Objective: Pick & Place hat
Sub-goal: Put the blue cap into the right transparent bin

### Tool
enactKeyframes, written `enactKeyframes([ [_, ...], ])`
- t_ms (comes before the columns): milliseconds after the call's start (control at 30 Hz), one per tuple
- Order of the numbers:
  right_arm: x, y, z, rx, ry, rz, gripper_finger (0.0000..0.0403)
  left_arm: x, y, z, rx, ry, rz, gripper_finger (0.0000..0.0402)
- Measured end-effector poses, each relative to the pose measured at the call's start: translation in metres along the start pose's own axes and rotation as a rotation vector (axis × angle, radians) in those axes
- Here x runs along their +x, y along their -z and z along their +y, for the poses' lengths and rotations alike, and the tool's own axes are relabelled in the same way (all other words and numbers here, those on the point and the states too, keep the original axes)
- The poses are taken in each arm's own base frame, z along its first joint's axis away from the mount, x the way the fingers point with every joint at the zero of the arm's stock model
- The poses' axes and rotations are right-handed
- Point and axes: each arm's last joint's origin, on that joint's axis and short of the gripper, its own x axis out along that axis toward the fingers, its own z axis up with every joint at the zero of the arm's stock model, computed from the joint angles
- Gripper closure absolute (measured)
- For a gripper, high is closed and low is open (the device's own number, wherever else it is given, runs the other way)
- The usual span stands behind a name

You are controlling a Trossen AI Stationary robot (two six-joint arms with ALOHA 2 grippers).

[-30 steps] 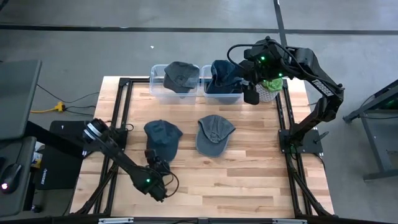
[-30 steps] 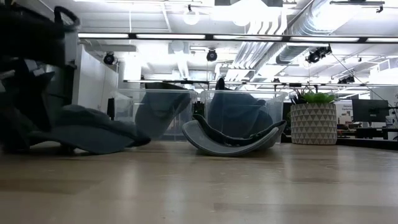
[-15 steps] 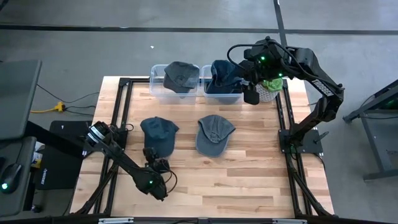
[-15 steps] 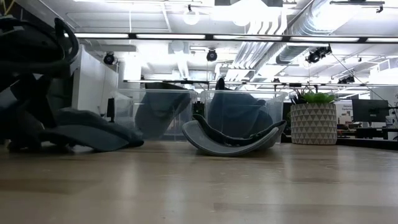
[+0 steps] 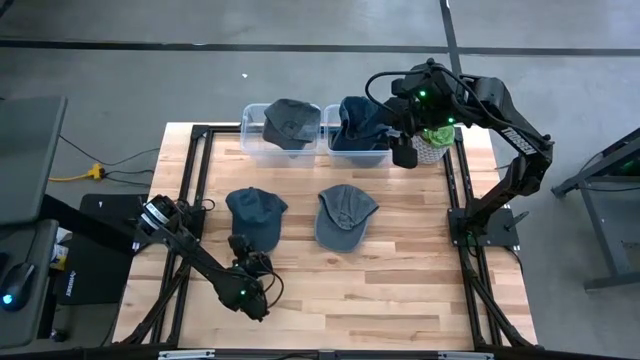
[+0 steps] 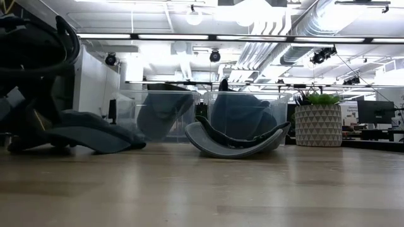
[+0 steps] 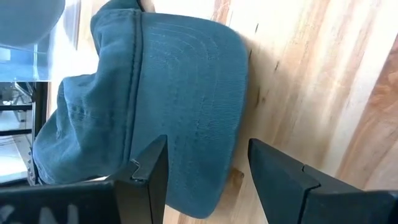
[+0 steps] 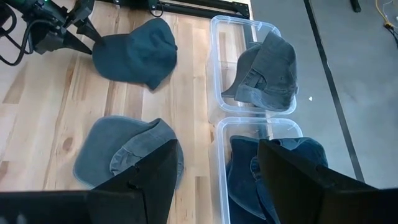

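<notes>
Lying flat on wood, teal hat [image 5: 256,212] faces brim-forward.

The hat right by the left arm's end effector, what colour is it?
The hat is a dark teal blue, plain, with ribbed stitching on its brim. The left wrist view shows it best.

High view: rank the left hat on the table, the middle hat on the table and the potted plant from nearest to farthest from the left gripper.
From the left gripper:
1. Left hat, right by its open fingers, table's left.
2. Middle hat, table centre.
3. Potted plant, far right corner.
</notes>
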Motion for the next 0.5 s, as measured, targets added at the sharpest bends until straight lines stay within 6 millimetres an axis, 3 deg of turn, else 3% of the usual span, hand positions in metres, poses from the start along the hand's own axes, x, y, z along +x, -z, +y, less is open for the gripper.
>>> enactKeyframes([
  [500,0.0,0.0,0.001,0.0,-0.031,-0.011,0.0187,0.015,0.013,0.004,0.041,-0.08,-0.034,0.0223],
])
